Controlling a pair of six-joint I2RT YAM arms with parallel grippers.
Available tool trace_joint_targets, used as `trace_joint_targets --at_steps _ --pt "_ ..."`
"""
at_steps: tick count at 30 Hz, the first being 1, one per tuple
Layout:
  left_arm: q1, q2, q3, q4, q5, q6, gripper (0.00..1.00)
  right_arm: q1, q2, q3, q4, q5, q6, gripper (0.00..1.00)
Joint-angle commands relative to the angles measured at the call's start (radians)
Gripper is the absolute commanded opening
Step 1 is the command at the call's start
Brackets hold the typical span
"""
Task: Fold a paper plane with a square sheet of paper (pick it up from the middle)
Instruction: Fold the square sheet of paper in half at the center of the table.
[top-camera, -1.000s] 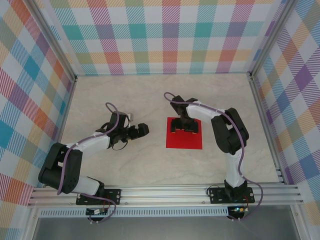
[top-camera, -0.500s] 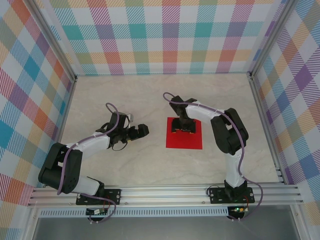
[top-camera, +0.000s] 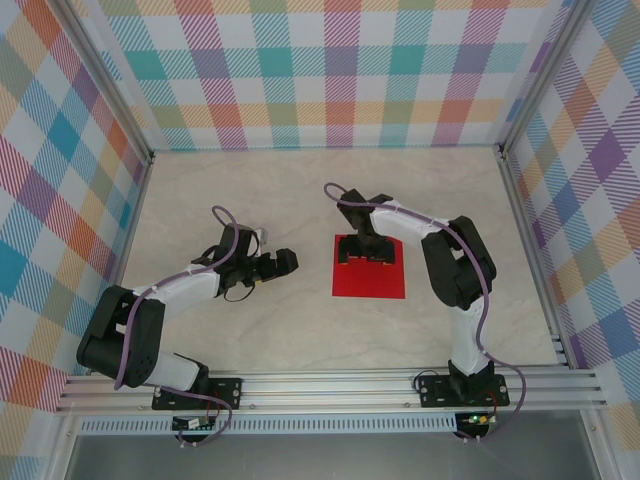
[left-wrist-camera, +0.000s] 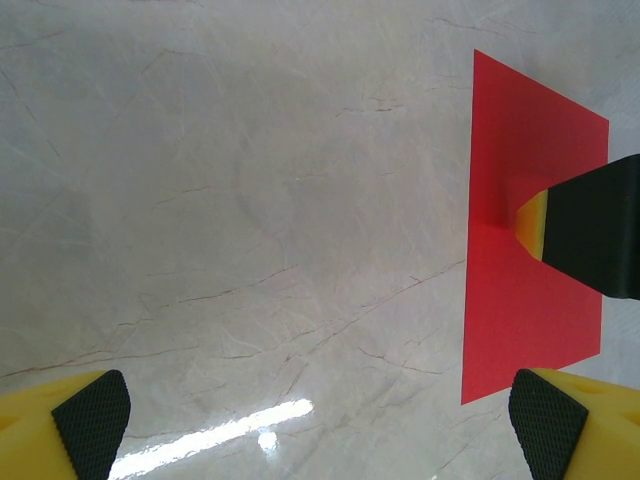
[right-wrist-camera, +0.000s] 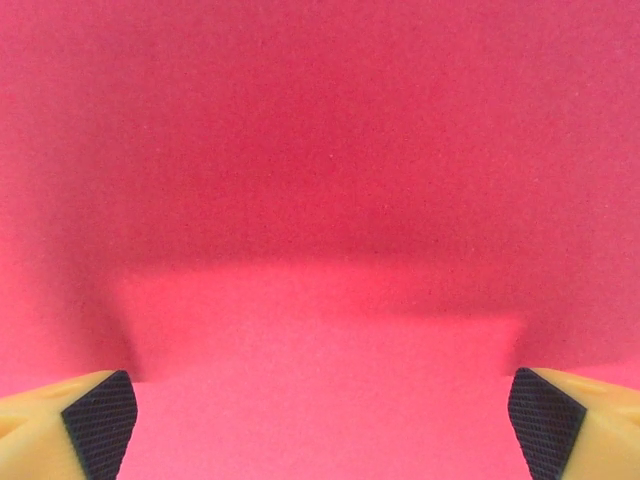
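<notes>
Change since earlier: we find the right end effector (top-camera: 367, 257) shifted slightly toward the far wall over the red sheet, its jaws narrowed and then spread again; left arm and sheet unmoved.
Right end effector: jaws wide apart (right-wrist-camera: 320, 425), both tips down on the square sheet of paper (top-camera: 370, 282), on its far half; nothing clamped between them.
Contact detail: in the left wrist view, one finger (left-wrist-camera: 588, 240) presses its yellow tip into the sheet (left-wrist-camera: 505, 330), which puckers slightly there.
Sheet surface: in the right wrist view we note a paler band of paper (right-wrist-camera: 320, 150) running between the two pads.
Sheet position: flat on the table (top-camera: 250, 195), right of centre, unfolded.
Left end effector: jaws apart and empty (top-camera: 274, 254), (left-wrist-camera: 320, 425), above bare table (left-wrist-camera: 250, 200), well to the left of the sheet.
</notes>
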Motion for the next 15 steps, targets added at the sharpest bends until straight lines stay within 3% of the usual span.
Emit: trace_joint_targets --at_steps 1,9,15 --pt "-0.018 -0.005 0.012 -0.02 0.019 0.022 1.0 -0.003 0.037 -0.017 0.009 -0.017 0.0 1.0" --pt "-0.018 0.0 0.015 -0.023 0.024 0.026 1.0 -0.003 0.111 -0.123 0.06 -0.073 0.048 0.98" --pt "-0.018 0.002 0.012 -0.02 0.028 0.029 1.0 0.009 0.12 -0.148 0.055 -0.038 0.051 0.92"
